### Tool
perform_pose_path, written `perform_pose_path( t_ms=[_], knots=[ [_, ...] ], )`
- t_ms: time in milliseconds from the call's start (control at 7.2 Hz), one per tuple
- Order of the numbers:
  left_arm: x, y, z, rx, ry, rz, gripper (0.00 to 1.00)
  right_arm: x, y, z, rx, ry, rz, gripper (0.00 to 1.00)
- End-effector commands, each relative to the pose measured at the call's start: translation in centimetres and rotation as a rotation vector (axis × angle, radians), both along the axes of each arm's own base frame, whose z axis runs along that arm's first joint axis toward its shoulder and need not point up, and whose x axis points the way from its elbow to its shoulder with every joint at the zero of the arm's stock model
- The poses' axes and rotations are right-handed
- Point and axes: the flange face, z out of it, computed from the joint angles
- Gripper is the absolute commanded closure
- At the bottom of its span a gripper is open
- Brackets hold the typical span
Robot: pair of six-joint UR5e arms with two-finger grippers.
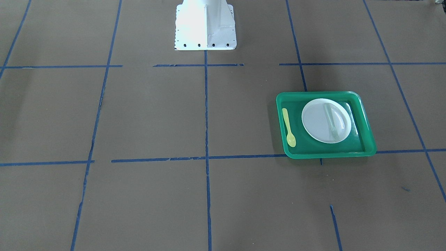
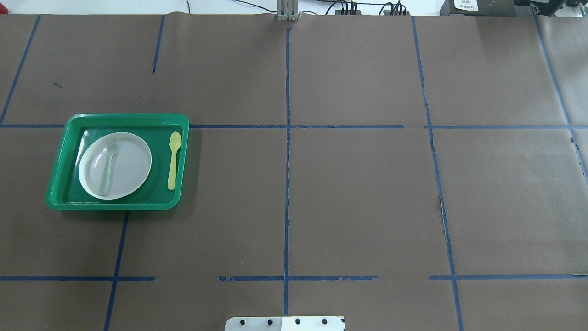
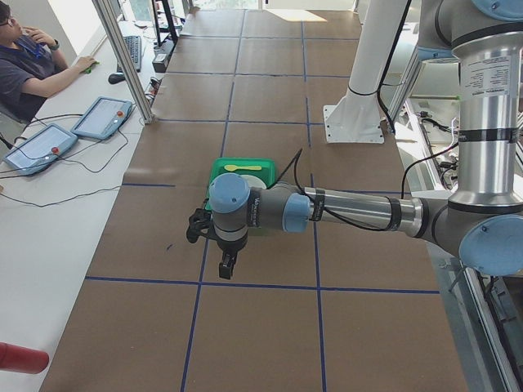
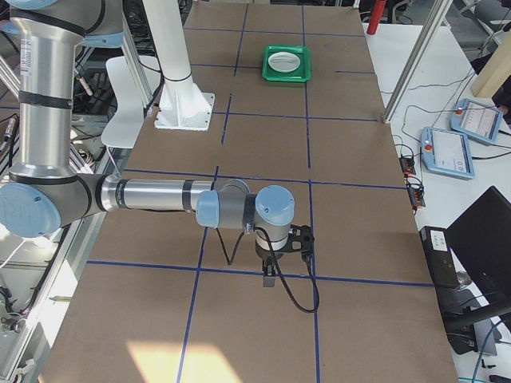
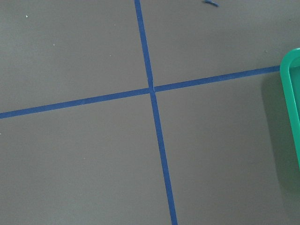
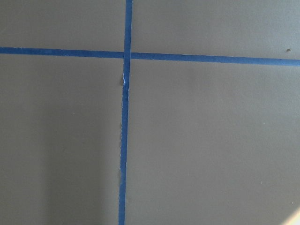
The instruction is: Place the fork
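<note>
The pale translucent fork (image 2: 109, 165) lies on the white plate (image 2: 133, 165), tines toward the far side. The plate sits in the green tray (image 2: 115, 205). Fork (image 1: 331, 120), plate (image 1: 315, 120) and tray (image 1: 331, 153) also show in the front view. My left gripper (image 3: 227, 265) shows only in the exterior left view, held above the table just short of the tray; I cannot tell whether it is open or shut. My right gripper (image 4: 270, 279) shows only in the exterior right view, far from the tray (image 4: 286, 75); its state is also unclear.
A yellow spoon (image 2: 173, 161) lies in the tray beside the plate. The tray's corner (image 5: 290, 93) enters the left wrist view at the right edge. Blue tape lines cross the brown table. The robot's white base (image 1: 205, 28) stands at the near middle edge.
</note>
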Motion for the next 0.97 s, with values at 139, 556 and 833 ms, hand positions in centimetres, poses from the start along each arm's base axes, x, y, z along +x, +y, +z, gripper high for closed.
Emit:
perform_pose_path(
  t_ms=[139,556,833],
  knots=[
    [0.0,0.0,0.2,-0.006,0.003,-0.002,0.0,0.0,0.0,0.0,0.0,0.0,0.0,0.0],
    [0.0,-0.3,-0.2,0.064,0.005,-0.005,0.0,0.0,0.0,0.0,0.0,0.0,0.0,0.0],
    [1.3,-1.3,-2.0,0.098,0.009,0.017,0.0,0.0,0.0,0.0,0.0,0.0,0.0,0.0]
  ],
)
